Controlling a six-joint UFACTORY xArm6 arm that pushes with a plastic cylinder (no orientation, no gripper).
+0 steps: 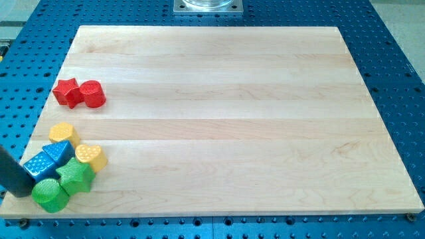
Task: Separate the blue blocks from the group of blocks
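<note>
The rod's tip (26, 191) sits against the blue cube (37, 164) at the cluster's left, mid-push, gripperless, and next must drive both blue blocks clear of yellow and green neighbours.

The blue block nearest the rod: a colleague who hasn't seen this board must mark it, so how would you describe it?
Start at the wooden board, then go to the cluster in its bottom-left corner. The blue block sits at the cluster's left edge, right beside my tip, above the green cylinder. Unlike the blue triangular block touching it on its upper right, it looks boxy and lies lower and further left.
</note>
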